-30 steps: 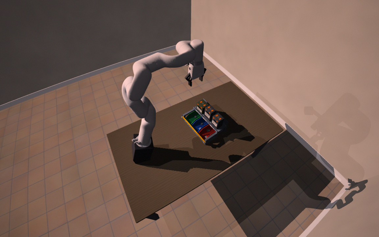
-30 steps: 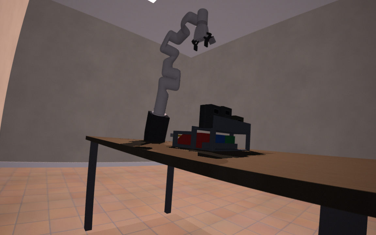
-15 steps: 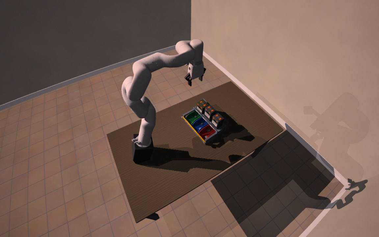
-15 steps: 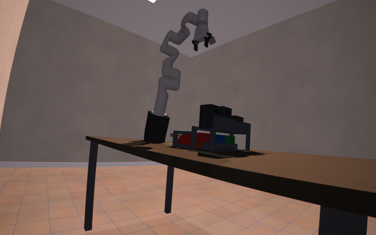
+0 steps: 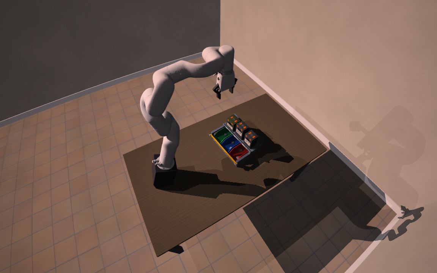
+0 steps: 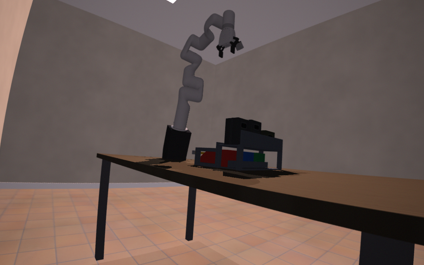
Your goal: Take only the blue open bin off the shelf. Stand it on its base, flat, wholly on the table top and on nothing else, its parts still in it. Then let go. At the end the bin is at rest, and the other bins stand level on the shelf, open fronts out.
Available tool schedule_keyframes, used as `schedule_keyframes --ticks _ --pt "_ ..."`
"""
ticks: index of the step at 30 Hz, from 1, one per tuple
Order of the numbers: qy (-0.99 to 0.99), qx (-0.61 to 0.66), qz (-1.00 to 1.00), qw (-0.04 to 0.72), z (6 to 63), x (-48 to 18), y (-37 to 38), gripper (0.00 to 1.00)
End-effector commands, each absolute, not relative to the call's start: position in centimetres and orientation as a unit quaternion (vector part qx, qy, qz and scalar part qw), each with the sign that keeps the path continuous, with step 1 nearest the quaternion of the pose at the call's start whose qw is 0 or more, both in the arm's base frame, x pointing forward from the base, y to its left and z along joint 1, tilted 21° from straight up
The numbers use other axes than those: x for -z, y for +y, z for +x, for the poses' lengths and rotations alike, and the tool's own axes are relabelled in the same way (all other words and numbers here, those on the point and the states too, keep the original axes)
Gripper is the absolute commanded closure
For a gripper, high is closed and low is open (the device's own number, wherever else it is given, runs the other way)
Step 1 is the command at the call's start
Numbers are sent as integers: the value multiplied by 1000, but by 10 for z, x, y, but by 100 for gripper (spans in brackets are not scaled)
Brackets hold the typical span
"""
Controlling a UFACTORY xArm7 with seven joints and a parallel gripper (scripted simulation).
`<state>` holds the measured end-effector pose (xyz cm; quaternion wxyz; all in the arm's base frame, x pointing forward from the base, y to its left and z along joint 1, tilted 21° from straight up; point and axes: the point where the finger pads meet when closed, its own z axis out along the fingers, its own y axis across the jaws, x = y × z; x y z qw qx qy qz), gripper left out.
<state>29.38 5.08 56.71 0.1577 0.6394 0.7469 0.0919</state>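
The blue open bin [image 5: 229, 143] stands on the low grey shelf [image 5: 235, 142], between a green bin [image 5: 222, 134] and a red bin [image 5: 239, 153]. In the exterior view I see the blue bin [image 6: 247, 156] from behind, through the shelf frame [image 6: 240, 153]. My gripper [image 5: 224, 91] is open and empty. It hangs high above the table, fingers down, well above and behind the shelf, and also shows in the exterior view [image 6: 227, 49]. The parts inside the bins are too small to make out.
Three dark boxes with orange marks [image 5: 242, 128] stand on the shelf's top tier behind the bins. The arm's black base [image 5: 164, 173] stands at the table's near-left side. The table's far edge lies close to the shelf.
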Motion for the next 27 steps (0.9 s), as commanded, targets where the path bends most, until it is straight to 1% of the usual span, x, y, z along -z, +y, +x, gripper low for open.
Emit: schedule_keyframes --ticks 1,6,11,23,27 --pt "747 -93 639 159 294 -568 51 0" --pt "747 -93 639 159 294 -568 51 0" --pt "747 -93 639 159 311 -522 48 0" --pt "747 -93 639 159 311 -522 48 0" --pt "747 -93 639 159 325 -485 45 0"
